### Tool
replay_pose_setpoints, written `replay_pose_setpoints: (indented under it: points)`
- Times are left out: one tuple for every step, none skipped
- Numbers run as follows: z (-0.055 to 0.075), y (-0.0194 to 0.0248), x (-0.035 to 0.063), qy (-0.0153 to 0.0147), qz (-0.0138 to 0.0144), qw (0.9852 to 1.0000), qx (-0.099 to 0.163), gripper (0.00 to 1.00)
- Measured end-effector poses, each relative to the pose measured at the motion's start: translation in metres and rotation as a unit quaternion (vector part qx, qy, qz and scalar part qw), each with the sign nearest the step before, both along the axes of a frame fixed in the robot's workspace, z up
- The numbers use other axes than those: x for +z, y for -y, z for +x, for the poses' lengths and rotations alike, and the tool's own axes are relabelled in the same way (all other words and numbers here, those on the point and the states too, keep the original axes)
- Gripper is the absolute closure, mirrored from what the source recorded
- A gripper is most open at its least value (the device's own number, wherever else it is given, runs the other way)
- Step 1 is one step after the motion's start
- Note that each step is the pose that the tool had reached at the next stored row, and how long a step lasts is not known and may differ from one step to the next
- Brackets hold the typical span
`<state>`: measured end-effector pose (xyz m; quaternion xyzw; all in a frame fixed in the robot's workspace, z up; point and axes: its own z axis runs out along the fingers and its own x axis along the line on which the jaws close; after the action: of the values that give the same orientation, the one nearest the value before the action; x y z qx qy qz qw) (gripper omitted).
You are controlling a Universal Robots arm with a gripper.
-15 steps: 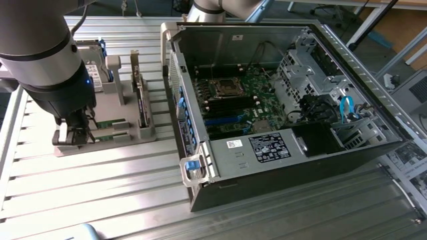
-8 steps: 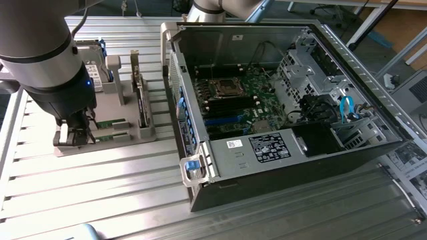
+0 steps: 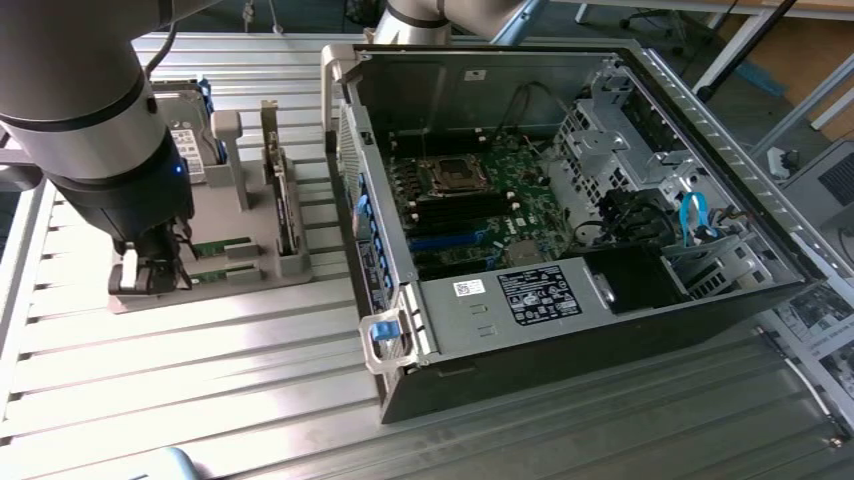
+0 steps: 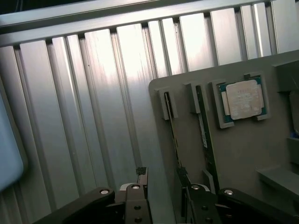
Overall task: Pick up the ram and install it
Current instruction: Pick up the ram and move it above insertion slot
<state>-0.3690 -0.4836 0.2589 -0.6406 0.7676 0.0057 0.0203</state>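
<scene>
Two green sticks stood on edge in the grey holder (image 4: 243,158) on the bench (image 4: 103,107). My pincer (image 4: 164,185) hung over the outer one, the ram (image 4: 172,126) — jaws apart, nothing held. Its long axis ran straight ahead from between my fingers (image 4: 141,186); the twin (image 4: 204,126) stood just beside.

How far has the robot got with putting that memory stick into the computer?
Nothing looks done: both thin green circuit-board ram sticks stand in the grey plastic tray. In hand: the open gripper straddles one stick, not gripping it. Left: the lift and the install on the green motherboard in the open black computer case.
</scene>
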Motion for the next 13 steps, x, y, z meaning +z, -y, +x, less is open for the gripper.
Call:
replay_pose_setpoints:
  points:
    - [0.0000, 0.0000, -0.0004, 0.0000, 0.0000, 1.0000, 0.000, 0.64]
    - [0.0000, 0.0000, -0.0008, 0.0000, 0.0000, 1.0000, 0.000, 0.64]
    - [0.0000, 0.0000, -0.0011, 0.0000, 0.0000, 1.0000, 0.000, 0.64]
    - [0.0000, 0.0000, -0.0015, 0.0000, 0.0000, 1.0000, 0.000, 0.64]
    - [0.0000, 0.0000, -0.0018, 0.0000, 0.0000, 1.0000, 0.000, 0.64]
    - [0.0000, 0.0000, -0.0022, 0.0000, 0.0000, 1.0000, 0.000, 0.64]
    - [0.0000, 0.0000, -0.0027, 0.0000, 0.0000, 1.0000, 0.000, 0.64]
    - [0.0000, 0.0000, -0.0033, 0.0000, 0.0000, 1.0000, 0.000, 0.64]
    - [0.0000, 0.0000, -0.0037, 0.0000, 0.0000, 1.0000, 0.000, 0.64]
    - [0.0000, 0.0000, -0.0044, 0.0000, 0.0000, 1.0000, 0.000, 0.64]
    - [0.0000, 0.0000, -0.0051, 0.0000, 0.0000, 1.0000, 0.000, 0.64]
    - [0.0000, 0.0000, -0.0056, 0.0000, 0.0000, 1.0000, 0.000, 0.64]
    - [0.0000, 0.0000, -0.0061, 0.0000, 0.0000, 1.0000, 0.000, 0.64]
